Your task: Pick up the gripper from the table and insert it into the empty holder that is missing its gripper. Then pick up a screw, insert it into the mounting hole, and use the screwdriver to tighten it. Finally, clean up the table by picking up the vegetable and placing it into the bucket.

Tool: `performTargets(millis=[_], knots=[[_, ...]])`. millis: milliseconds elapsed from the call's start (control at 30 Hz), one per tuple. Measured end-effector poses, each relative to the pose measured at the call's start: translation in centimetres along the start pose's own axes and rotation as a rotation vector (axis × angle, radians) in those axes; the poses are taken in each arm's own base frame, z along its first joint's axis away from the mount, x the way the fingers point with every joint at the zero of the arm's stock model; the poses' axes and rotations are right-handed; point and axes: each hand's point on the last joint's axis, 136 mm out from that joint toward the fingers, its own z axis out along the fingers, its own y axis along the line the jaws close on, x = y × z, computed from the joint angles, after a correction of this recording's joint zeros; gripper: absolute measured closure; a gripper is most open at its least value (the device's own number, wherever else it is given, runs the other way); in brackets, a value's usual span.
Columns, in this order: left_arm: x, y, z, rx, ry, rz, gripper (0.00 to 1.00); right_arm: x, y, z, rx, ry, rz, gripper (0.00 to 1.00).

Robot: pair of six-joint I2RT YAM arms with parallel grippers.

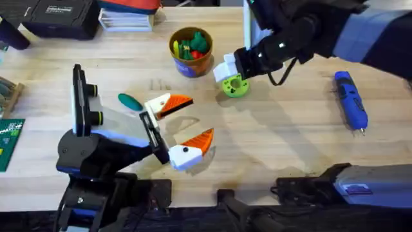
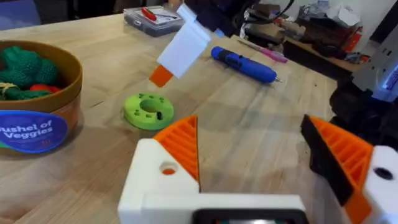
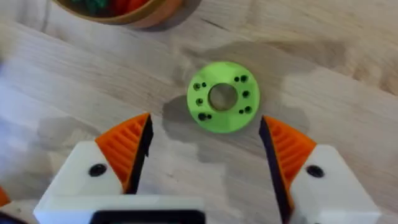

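My left gripper (image 1: 196,117) stands open low over the table (image 1: 277,135), both white fingers carrying orange ribbed wedges. One finger's white holder (image 2: 155,180) has a side hole showing orange; the other finger's hole is dark. No loose gripper wedge is in view. The teal vegetable (image 1: 130,101) lies just beside the left wrist. The bucket (image 1: 191,50), holding toy vegetables, stands at the back middle. My right gripper (image 3: 205,121) is open, hovering over a lime-green ring (image 3: 222,96) and holding nothing. The blue screwdriver (image 1: 351,100) lies at the far right.
The lime-green ring (image 1: 235,85) sits right of the bucket (image 2: 37,112). A clear parts box (image 2: 152,18) and dark cases stand along the table's back edge. A green circuit board (image 1: 8,142) lies at the left edge. Bare wood lies between the ring and the screwdriver (image 2: 244,64).
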Motion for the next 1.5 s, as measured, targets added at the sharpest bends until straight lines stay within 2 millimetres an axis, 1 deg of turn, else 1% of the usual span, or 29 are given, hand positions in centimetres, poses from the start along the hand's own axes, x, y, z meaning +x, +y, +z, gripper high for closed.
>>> performTargets(millis=[100,267,400,467,700,933,1100,1267,1500], knots=[[0.0,0.0,0.0,0.000,0.000,0.000,0.015,0.4,0.2,0.8,0.022,0.021,-0.036,0.112],[0.0,0.0,0.0,0.000,0.000,0.000,0.015,1.7,1.3,2.9,0.034,0.086,-0.116,0.367],[0.0,0.0,0.0,0.000,0.000,0.000,0.015,2.6,1.9,4.3,0.039,0.130,-0.154,0.538],[0.0,0.0,0.0,0.000,0.000,0.000,0.015,2.9,2.0,4.8,0.042,0.147,-0.160,0.599],[0.0,0.0,0.0,0.000,0.000,0.000,0.015,3.5,1.8,5.9,0.050,0.179,-0.161,0.651],[0.0,0.0,0.0,0.000,0.000,0.000,0.015,3.4,1.8,6.0,0.052,0.176,-0.161,0.654],[0.0,0.0,0.0,0.000,0.000,0.000,0.015,4.0,1.4,7.0,0.075,0.204,-0.164,0.664],[0.0,0.0,0.0,0.000,0.000,0.000,0.015,3.8,1.1,7.0,0.094,0.199,-0.166,0.789],[0.0,0.0,0.0,0.000,0.000,0.000,0.015,3.4,1.0,7.1,0.098,0.182,-0.165,0.855]])
